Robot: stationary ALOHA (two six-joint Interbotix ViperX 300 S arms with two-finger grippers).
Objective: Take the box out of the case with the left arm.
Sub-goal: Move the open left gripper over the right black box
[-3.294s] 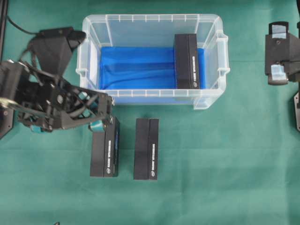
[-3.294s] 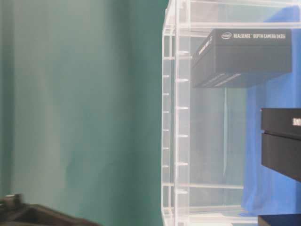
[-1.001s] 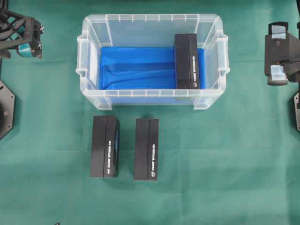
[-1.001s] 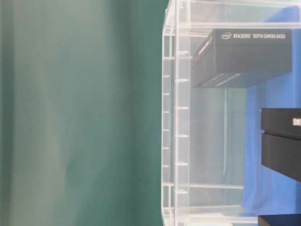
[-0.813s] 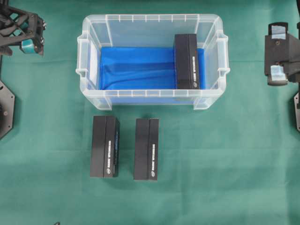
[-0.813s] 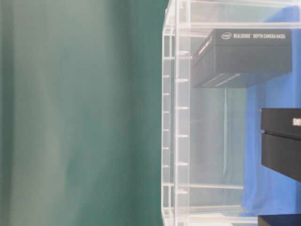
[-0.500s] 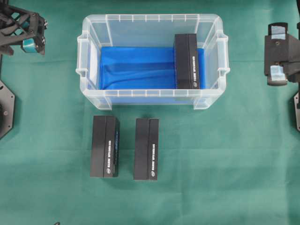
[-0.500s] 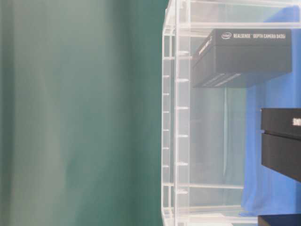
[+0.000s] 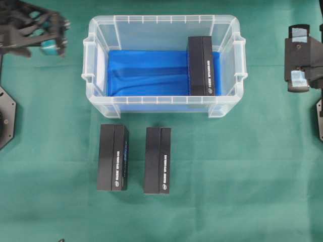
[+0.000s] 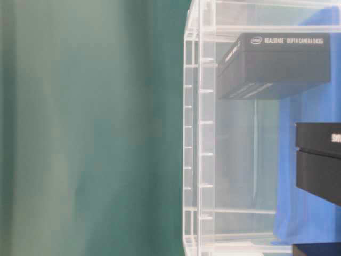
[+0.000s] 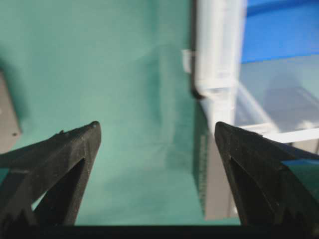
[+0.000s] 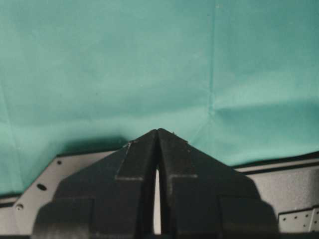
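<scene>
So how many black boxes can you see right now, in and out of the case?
3. One box stands at the right end of the case; two lie on the cloth in front of it, left and right. None seems hidden.

Clear case (image 9: 91, 75), blue lining (image 9: 146, 73); black box (image 9: 201, 65); green cloth (image 9: 242, 176).

Green cloth (image 9: 242, 176) over whole table, few soft creases. Clear case (image 9: 101, 103) resting directly on cloth, toward far edge. Two black boxes flat on cloth just in front of case: left box (image 9: 112, 164) below case's left corner, second box (image 9: 157, 160) beside it, apart, both lengthwise parallel.
</scene>
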